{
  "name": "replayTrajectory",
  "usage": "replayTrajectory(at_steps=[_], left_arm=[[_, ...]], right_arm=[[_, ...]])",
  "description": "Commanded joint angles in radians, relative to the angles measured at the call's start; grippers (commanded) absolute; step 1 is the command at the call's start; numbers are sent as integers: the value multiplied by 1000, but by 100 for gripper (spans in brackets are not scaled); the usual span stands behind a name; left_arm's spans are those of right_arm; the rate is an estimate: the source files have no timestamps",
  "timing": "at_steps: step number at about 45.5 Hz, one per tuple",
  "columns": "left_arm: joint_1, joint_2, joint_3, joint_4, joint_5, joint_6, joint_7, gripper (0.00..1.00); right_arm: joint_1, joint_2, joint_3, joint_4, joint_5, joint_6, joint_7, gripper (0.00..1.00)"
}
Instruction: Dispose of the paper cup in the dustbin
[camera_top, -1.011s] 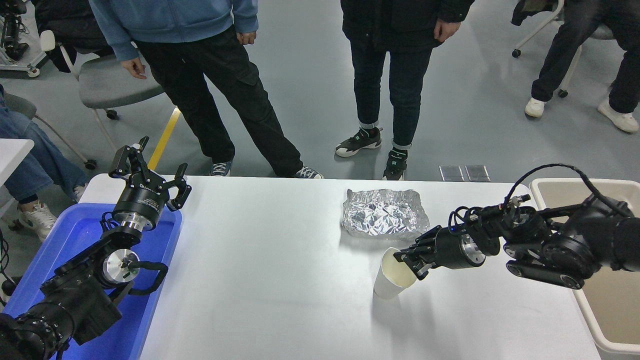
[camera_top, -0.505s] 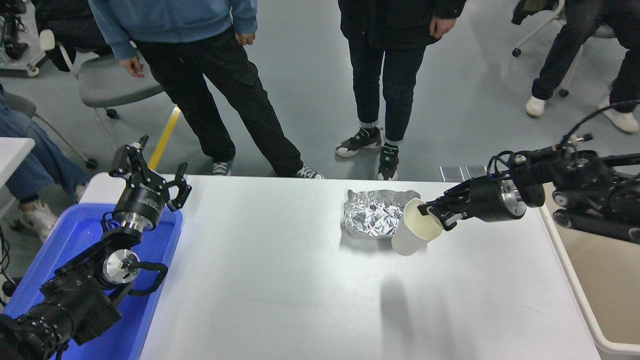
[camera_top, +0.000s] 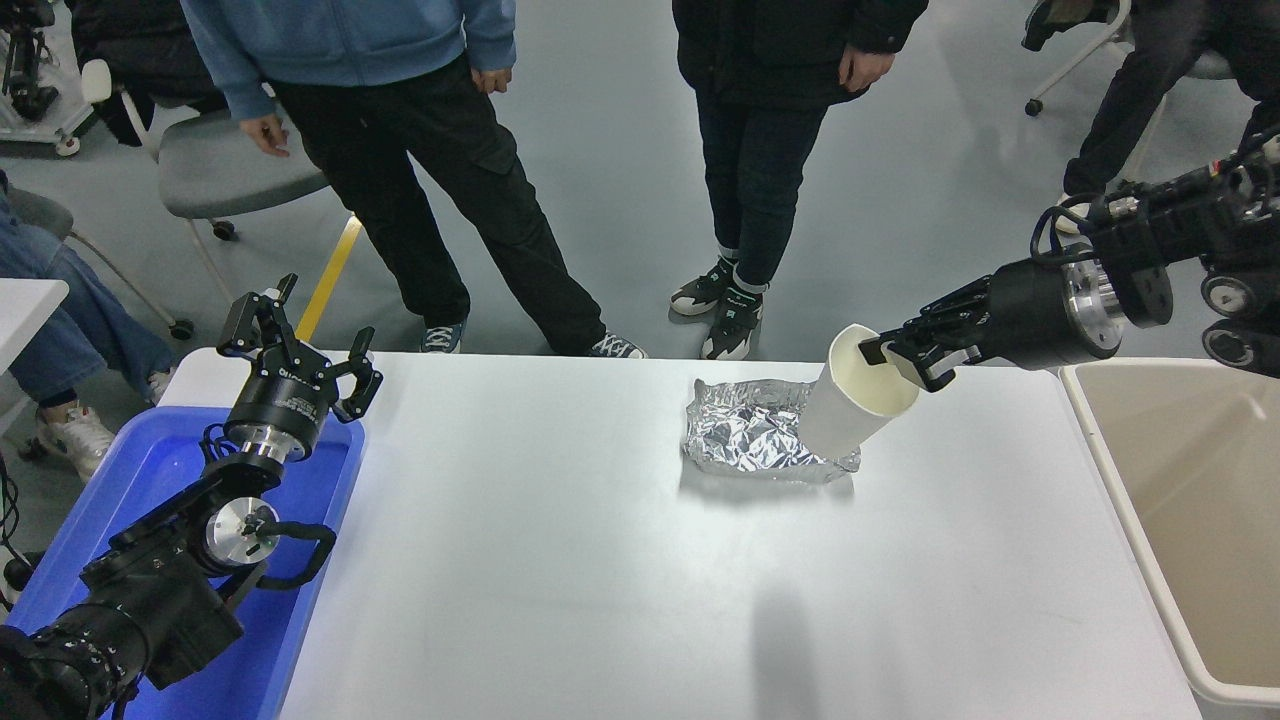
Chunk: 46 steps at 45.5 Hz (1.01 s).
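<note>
At the left, the left gripper rests over the blue tray, jaws apart. At the right, the right gripper has its jaws clamped on the paper cup's rim, tilted above the worktop, foil beneath, dustbin to the right of the jaws.

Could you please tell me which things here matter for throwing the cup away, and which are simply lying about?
Part of the job:
- paper cup, pinched at its rim by the right gripper
- dustbin, off the table's right end

Just lying about:
- crumpled foil
- blue tray
- parked left gripper
</note>
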Motion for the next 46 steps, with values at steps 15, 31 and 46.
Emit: replayTrajectory(at_steps=[15,31,46], left_arm=[[1,-1,0,-1,0,0,0,100],[1,-1,0,-1,0,0,0,100],[1,-1,0,-1,0,0,0,100]], right_arm=[[-170,-331,14,-116,6,-21,3,0],[-440,-407,98,-294,142,-184,3,0],[-704,-325,144,-557,529,-227,3,0]])
